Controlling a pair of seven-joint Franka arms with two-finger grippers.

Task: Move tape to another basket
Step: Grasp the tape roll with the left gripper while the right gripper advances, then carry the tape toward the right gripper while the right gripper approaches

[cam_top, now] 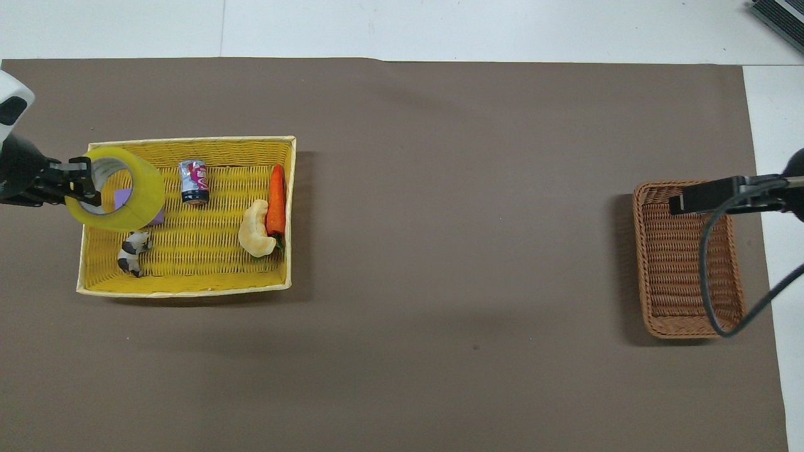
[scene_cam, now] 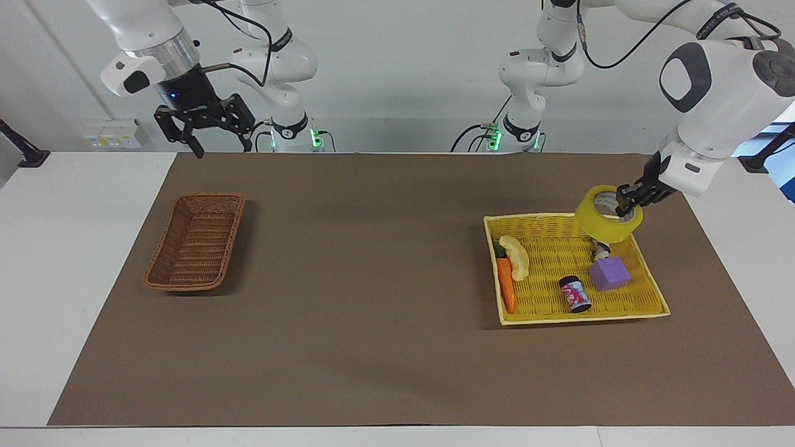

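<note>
Facing view
Left pincer (scene_cam: 626, 202): clenched on the wall of the tape (scene_cam: 608, 214), up in the air.
Tape: raised clear, over the yellow basket (scene_cam: 652, 290) at its rim on the robots' side.
Below the pincer: purple block (scene_cam: 609, 274), small can (scene_cam: 575, 294), carrot (scene_cam: 506, 284), pale curved toy (scene_cam: 515, 256), all in the yellow basket.
Right pincer (scene_cam: 215, 143): released, fingers apart, holding nothing, over the worktop (scene_cam: 74, 248) edge on the robots' side of the wicker basket (scene_cam: 195, 242).

Overhead view
Left pincer (cam_top: 80, 186): one finger inside the roll's core, it seems.
Tape (cam_top: 125, 198): covers the purple block.
Small black-and-white figure (cam_top: 132, 251): in the yellow basket (cam_top: 188, 289), under the tape.
Wicker basket (cam_top: 688, 314): well apart, holds nothing.
</note>
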